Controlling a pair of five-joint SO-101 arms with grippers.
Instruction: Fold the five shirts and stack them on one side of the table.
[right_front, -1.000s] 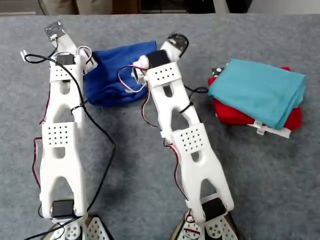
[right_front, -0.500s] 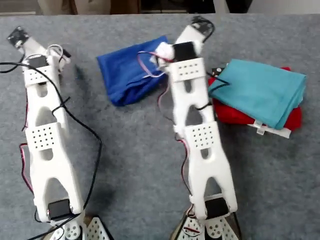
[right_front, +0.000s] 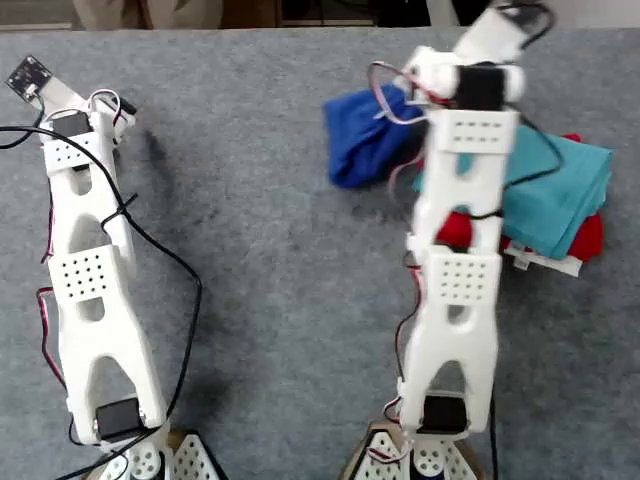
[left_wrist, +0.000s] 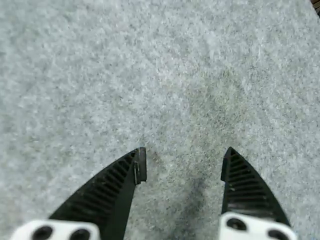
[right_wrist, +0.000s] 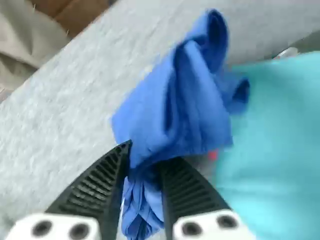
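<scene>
A folded blue shirt (right_front: 372, 135) hangs bunched from my right gripper (right_wrist: 146, 160), which is shut on its edge, just left of the stack at the table's far right. The same blue shirt (right_wrist: 185, 107) dangles partly over the teal shirt (right_wrist: 272, 165) in the right wrist view. The stack has a teal shirt (right_front: 555, 190) on top, a red shirt (right_front: 455, 228) under it and a white one (right_front: 545, 262) at the bottom. My left gripper (left_wrist: 184, 167) is open over bare grey table at the far left, with nothing between its fingers.
The grey felt table (right_front: 270, 260) has free room across its middle and front. Black and red cables (right_front: 160, 250) trail along the left arm. A person's clothing (right_wrist: 20, 35) shows beyond the table's far edge.
My right arm has swung right with the blue shirt, lifting it from the table's middle toward the stack. The left arm pulled away left and now keeps still.
</scene>
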